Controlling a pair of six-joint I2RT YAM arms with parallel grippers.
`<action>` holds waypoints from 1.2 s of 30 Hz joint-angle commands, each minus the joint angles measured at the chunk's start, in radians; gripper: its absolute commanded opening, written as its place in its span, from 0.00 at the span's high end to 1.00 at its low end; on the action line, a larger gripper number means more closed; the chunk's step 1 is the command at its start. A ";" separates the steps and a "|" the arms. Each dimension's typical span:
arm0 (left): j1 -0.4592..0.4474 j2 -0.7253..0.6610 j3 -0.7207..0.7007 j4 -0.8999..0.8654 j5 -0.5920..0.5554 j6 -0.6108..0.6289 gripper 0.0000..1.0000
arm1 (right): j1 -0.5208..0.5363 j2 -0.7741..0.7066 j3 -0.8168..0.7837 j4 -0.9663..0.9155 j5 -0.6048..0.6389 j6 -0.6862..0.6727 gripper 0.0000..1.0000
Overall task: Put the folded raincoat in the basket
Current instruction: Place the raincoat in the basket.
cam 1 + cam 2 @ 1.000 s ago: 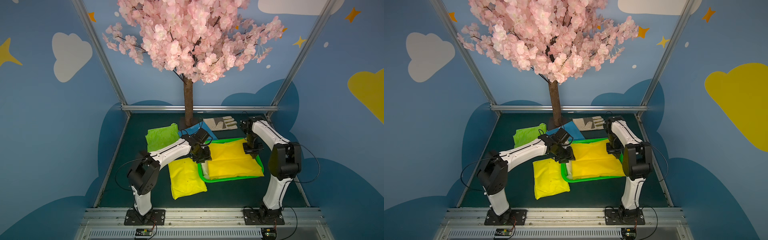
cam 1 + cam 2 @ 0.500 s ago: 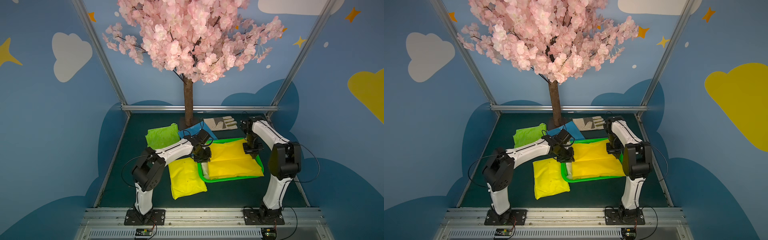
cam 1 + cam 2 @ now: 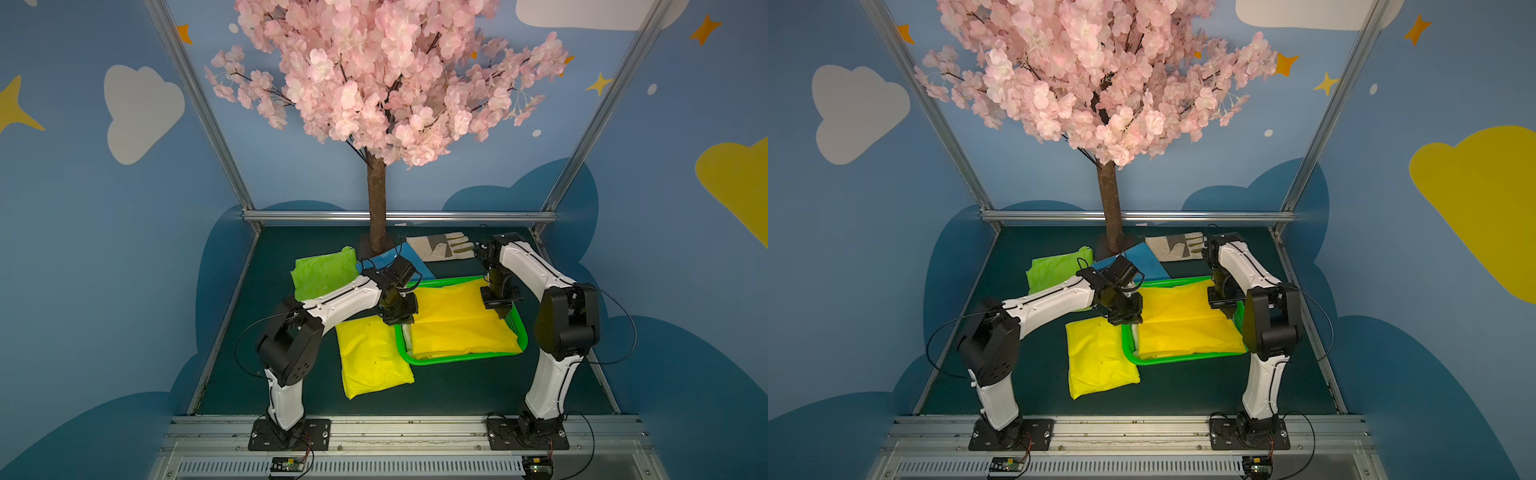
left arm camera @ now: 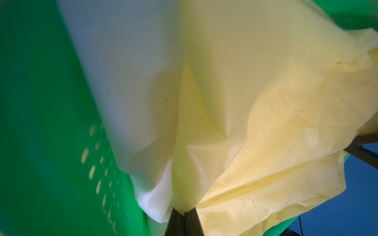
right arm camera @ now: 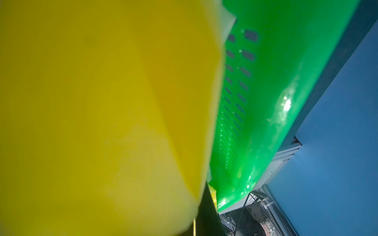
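Two ends of the folded raincoat (image 3: 457,322) are clenched, one by the left gripper (image 3: 401,321), one by the right gripper (image 3: 501,311); it lies inside the basket (image 3: 461,358) near the counter's (image 3: 457,395) right edge.

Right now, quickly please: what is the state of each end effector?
Left end effector: closed, holding the yellow raincoat in the basket.
Right end effector: closed, holding the same raincoat at its other edge.
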 commanded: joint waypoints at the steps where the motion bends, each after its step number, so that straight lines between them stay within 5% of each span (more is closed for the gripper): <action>1: 0.005 0.005 0.010 -0.064 0.020 0.001 0.98 | -0.001 0.010 -0.011 -0.014 0.027 0.012 1.00; 6: -0.005 0.008 0.028 -0.087 0.022 0.011 0.94 | -0.004 0.001 0.002 -0.025 0.053 0.026 1.00; 8: -0.004 -0.010 0.030 -0.100 0.011 0.015 0.80 | -0.004 -0.017 0.017 -0.032 0.055 0.036 0.97; 11: -0.002 -0.034 0.054 -0.131 -0.016 0.021 0.54 | -0.005 -0.041 0.055 -0.037 0.024 0.027 0.63; 14: 0.000 -0.062 0.099 -0.175 -0.042 0.032 0.44 | -0.005 -0.053 0.113 -0.063 0.047 0.035 0.56; 18: 0.008 -0.103 0.151 -0.177 -0.115 0.057 0.47 | -0.010 -0.088 0.177 -0.041 0.001 0.013 0.55; 25: 0.009 -0.019 0.215 -0.009 0.044 0.113 0.71 | -0.009 -0.122 0.137 0.138 -0.358 -0.067 0.69; 29: 0.010 0.114 0.354 -0.077 0.025 0.141 0.80 | -0.011 -0.059 0.162 0.169 -0.354 -0.059 0.82; 36: 0.024 0.240 0.426 -0.095 0.023 0.142 0.84 | -0.023 0.052 0.211 0.182 -0.273 -0.042 0.86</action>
